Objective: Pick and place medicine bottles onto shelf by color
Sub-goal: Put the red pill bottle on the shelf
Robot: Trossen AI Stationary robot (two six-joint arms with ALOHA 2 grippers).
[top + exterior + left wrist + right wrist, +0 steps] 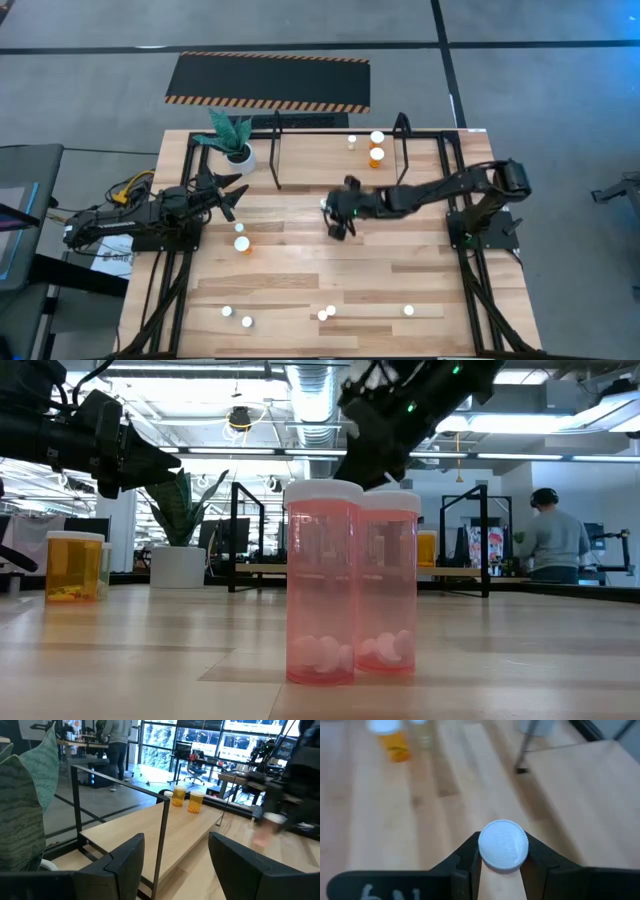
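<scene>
A wooden table (pixel 330 270) is carrying a black shelf (pixel 340 135) at its far edge, two orange bottles (pixel 376 155) already standing there. The right gripper (pixel 338 218) is reaching mid-table, clamping a white-capped bottle (pixel 503 845), likely for sorting. The left gripper (pixel 228 193) is hanging half-open, empty, near a plant (pixel 232 135).

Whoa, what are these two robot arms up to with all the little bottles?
They are sorting medicine bottles onto a black metal shelf at the back of the table. The right gripper is over the middle of the table, shut on a white-capped bottle. The left gripper waits open near the potted plant. Two orange bottles already stand on the shelf, and several more bottles sit along the table's front edge.
</scene>
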